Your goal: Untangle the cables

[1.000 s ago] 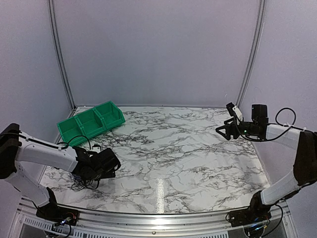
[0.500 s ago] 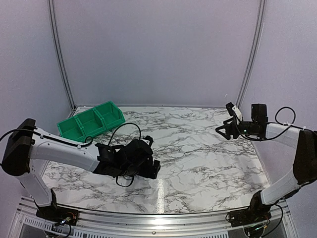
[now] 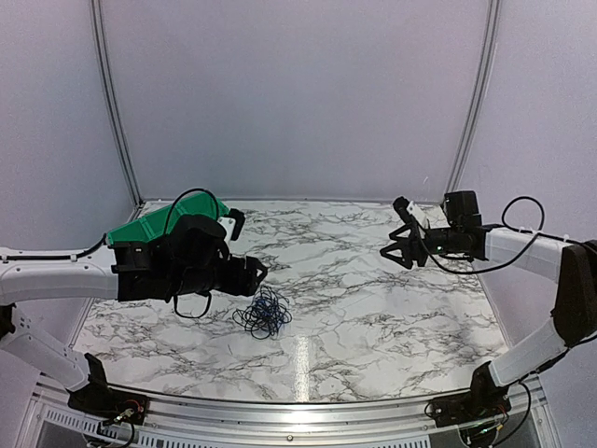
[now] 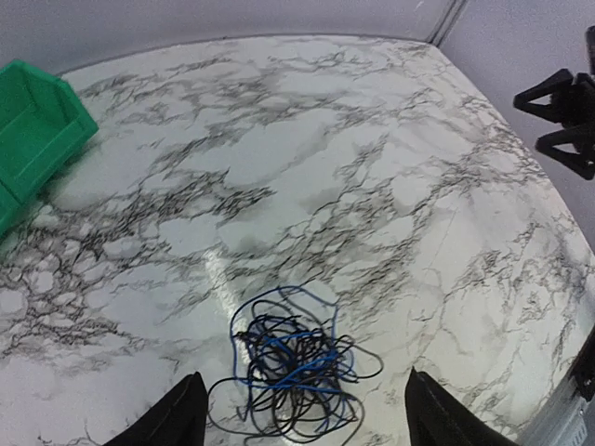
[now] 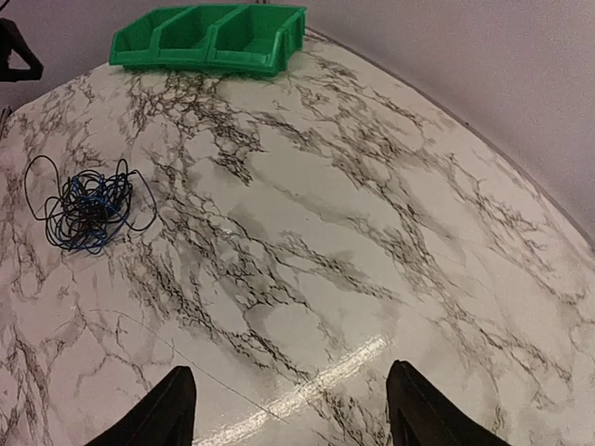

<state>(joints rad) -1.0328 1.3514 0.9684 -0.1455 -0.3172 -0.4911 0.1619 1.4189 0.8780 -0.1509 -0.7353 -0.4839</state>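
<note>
The cables (image 3: pixel 264 315) lie as a small knot of thin black and blue wires on the marble table, left of centre. The knot also shows in the left wrist view (image 4: pixel 296 370) and far left in the right wrist view (image 5: pixel 86 203). My left gripper (image 3: pixel 254 271) hangs well above and behind the knot, open and empty; its fingertips (image 4: pixel 178 418) frame the knot without touching it. My right gripper (image 3: pixel 392 251) is open and empty, in the air over the table's right side, far from the knot.
A green three-compartment bin (image 5: pixel 210 35) stands at the back left, partly hidden behind my left arm in the top view (image 3: pixel 140 227). The table's (image 3: pixel 373 317) flat back wall and side posts bound the area.
My left arm swept from the near left to over the middle-left and rose; the cable knot now lies free on the table. My right gripper moved left and slightly down.
</note>
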